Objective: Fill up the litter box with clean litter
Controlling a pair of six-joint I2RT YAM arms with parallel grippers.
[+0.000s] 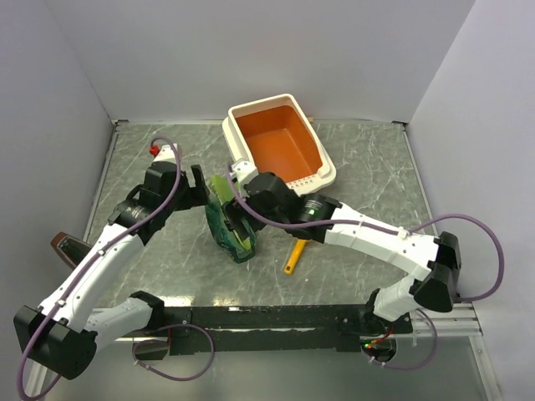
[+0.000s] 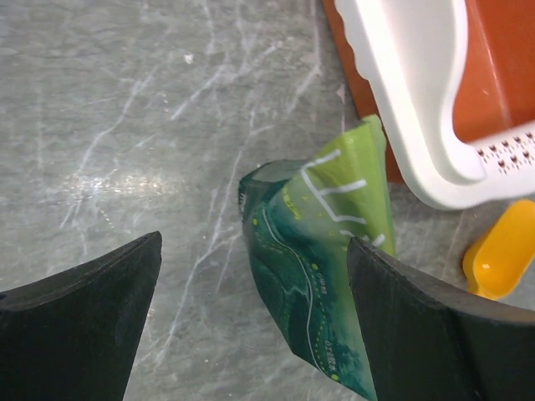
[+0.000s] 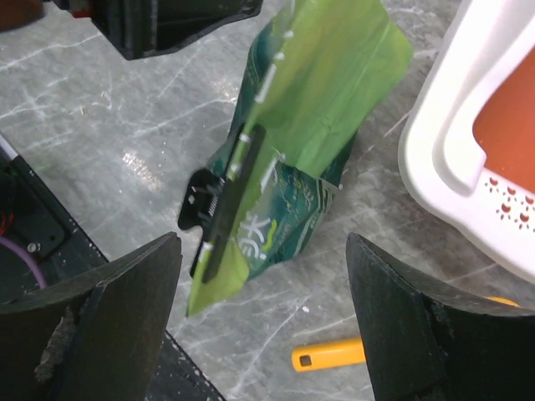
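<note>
The litter box (image 1: 280, 142) stands at the back centre, orange inside with a cream rim (image 2: 418, 100) and a bare orange floor; its holed corner (image 3: 443, 142) shows in the right wrist view too. No clean litter shows in any view. A green bag (image 1: 227, 219) stands upright in front of the box, its top held shut by a black clip (image 3: 226, 209). My left gripper (image 2: 255, 251) is open beside the bag's (image 2: 322, 267) top edge, its right finger close to it. My right gripper (image 3: 263, 242) is still open around the bag's top, holding nothing.
A yellow scoop (image 1: 294, 257) lies on the marble table just right of the bag, its handle (image 3: 330, 355) toward the near edge and its bowl (image 2: 497, 263) beside the box. A black rail (image 1: 276, 317) runs along the near edge. White walls enclose the table.
</note>
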